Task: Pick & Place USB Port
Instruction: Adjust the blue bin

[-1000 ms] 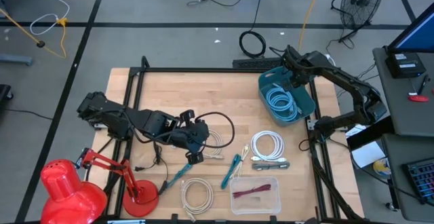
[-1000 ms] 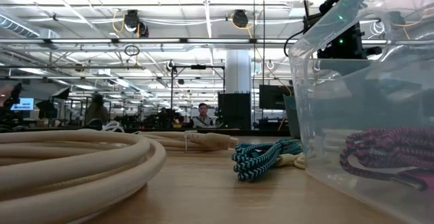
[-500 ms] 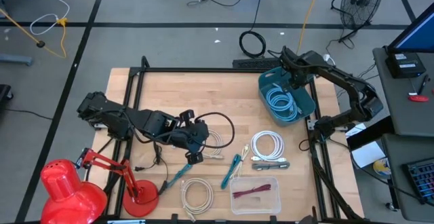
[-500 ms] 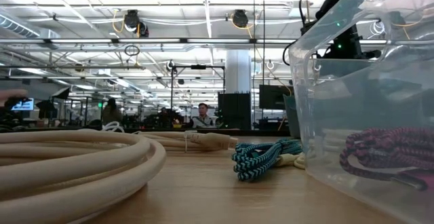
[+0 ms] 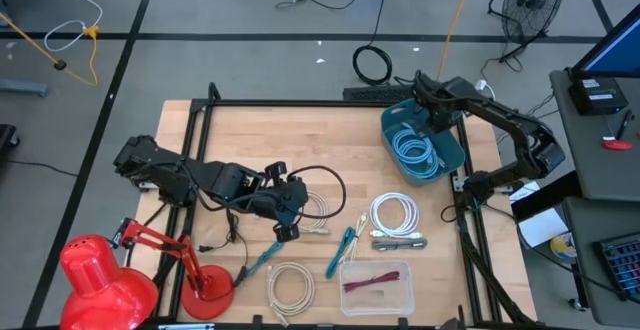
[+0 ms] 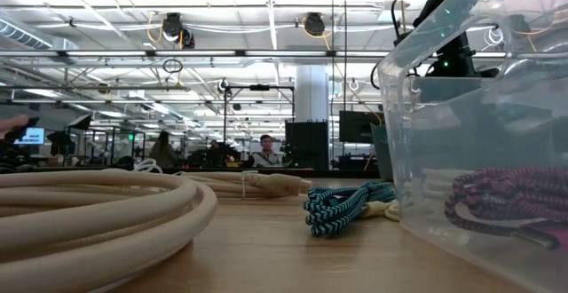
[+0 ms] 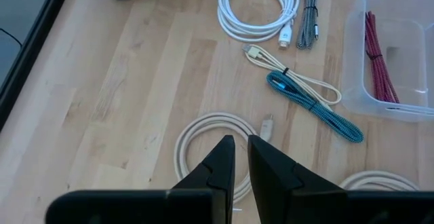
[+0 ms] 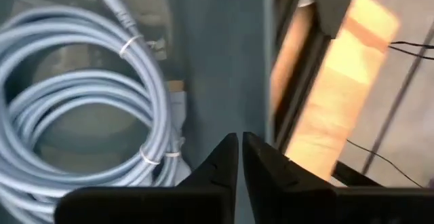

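Coiled USB cables are being judged light, floppy and best pinched at a tie: the pale-blue cable (image 8: 81, 108) is lying in the teal bin (image 5: 452, 155) at two o'clock on the tabletop (image 5: 290, 135), the white cable (image 5: 394, 213) at three o'clock. The right tool (image 8: 239, 153) is hanging empty over the bin, fingers nearly together; the left tool (image 7: 241, 157) is waiting mid-tabletop, narrow and empty.

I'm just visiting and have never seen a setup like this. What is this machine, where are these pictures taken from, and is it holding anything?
These are two dark robot arms at a wooden table. One picture looks straight down from above, one looks level across the tabletop, and one comes from a camera on each arm's wrist.

The left gripper hangs over the middle of the table, above a coiled cream cable. Its fingers are nearly together and hold nothing. The right gripper is above a teal bin at the far right corner, shut and empty; a light blue cable lies coiled inside.

Also on the table: a white cable coil, a blue braided cable, another cream coil, and a clear plastic box with a dark red cable in it. A red desk lamp stands at the near left corner.
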You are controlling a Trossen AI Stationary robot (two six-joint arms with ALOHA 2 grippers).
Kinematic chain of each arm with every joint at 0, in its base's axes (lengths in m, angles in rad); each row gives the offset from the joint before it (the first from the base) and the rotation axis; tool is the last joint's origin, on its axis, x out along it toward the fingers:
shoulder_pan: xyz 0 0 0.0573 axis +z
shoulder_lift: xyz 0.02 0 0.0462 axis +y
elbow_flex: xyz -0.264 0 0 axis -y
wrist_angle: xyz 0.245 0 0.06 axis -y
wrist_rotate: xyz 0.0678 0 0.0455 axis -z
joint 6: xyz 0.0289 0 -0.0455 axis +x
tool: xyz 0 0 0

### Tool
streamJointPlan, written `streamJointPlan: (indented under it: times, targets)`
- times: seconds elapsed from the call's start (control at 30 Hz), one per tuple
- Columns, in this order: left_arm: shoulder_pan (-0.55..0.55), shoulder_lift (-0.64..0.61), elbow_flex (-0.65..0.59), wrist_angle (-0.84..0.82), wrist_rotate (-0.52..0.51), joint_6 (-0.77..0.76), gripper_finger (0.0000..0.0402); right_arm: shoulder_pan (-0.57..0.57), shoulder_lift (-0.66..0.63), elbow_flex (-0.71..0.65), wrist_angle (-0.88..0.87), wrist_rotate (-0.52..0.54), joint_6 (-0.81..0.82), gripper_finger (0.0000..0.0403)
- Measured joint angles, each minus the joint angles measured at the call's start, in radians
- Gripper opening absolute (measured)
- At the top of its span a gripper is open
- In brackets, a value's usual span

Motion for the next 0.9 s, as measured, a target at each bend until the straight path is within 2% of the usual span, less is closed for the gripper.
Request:
streamJointPlan:
  times: [0.13,0.37,0.57,0.9]
  targets:
    - [0.000,0.000,0.000,0.000,-0.003,0.000,0.0046,0.000,0.000,-0.031,0.041,-0.060,-0.010,0.0013]
    - [0.016,0.000,0.000,0.003,-0.003,0.019,0.0046,0.004,-0.020,0.003,0.091,-0.065,-0.043,0.0035]
    - [0.035,0.000,0.000,0.004,-0.002,0.038,0.0046,-0.010,-0.047,0.072,0.097,0.059,-0.075,0.0057]
    - [0.044,0.000,0.000,0.004,-0.002,0.057,0.0046,-0.040,-0.022,0.077,0.122,0.043,-0.069,0.0078]
